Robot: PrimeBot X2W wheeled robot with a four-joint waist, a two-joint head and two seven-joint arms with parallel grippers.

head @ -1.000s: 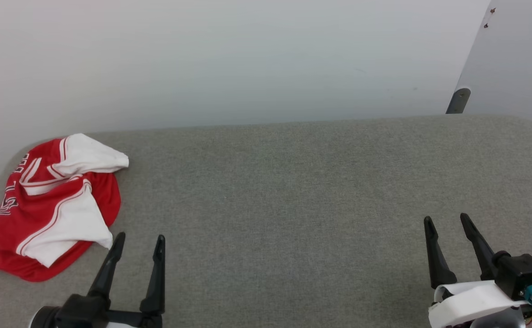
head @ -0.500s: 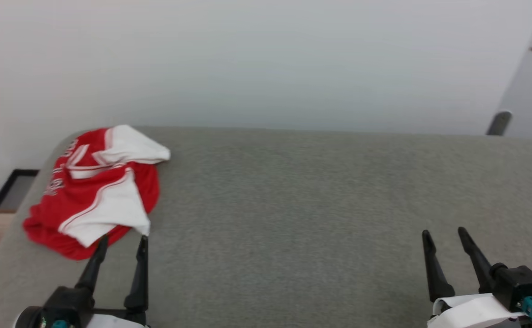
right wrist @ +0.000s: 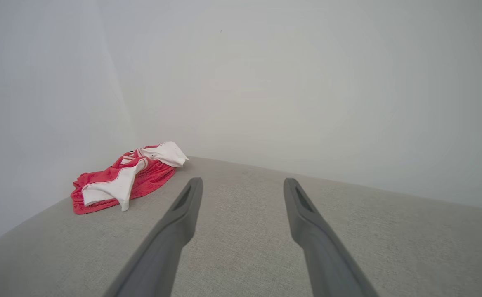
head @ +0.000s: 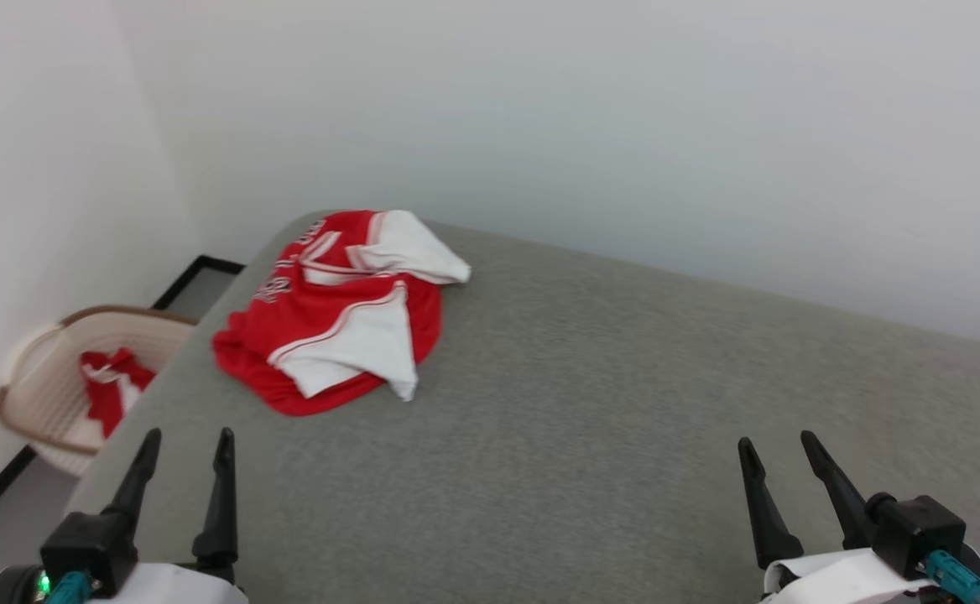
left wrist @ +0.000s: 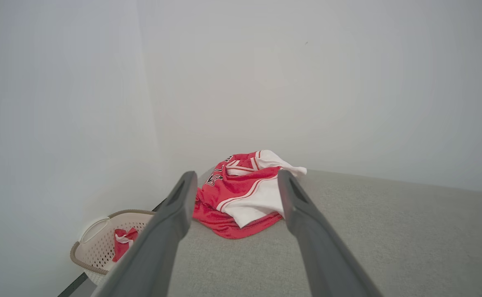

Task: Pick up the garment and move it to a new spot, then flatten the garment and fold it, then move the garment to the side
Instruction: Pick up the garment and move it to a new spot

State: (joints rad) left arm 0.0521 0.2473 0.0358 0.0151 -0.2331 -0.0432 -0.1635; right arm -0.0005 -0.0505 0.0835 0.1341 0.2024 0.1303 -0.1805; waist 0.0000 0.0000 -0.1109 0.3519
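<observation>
Far left, on the floor beside the table: a pale basket (head: pixel 133 313) is noted, with a small red-and-white cloth wad (head: pixel 111 387) in it. It is not taken for the task's piece.

Lower left: the left gripper (head: pixel 188 434) is held above the near table edge, fingers spread apart, nothing between them, well short of the cloth. In the left wrist view the heap is framed between its fingers.

Left of centre, toward the far left corner of the grey table (head: pixel 591 403): the garment (head: pixel 322 327) is seen crumpled, red body uppermost, white sleeves thrown across it, lettering partly shown.

Lower right: the right gripper (head: pixel 775 439) is likewise spread and empty, well apart from the garment.

Step judged: the first, pick-up not yet begun. For the next move, the left gripper would need to be carried forward, lowered onto a raised fold and closed there.
</observation>
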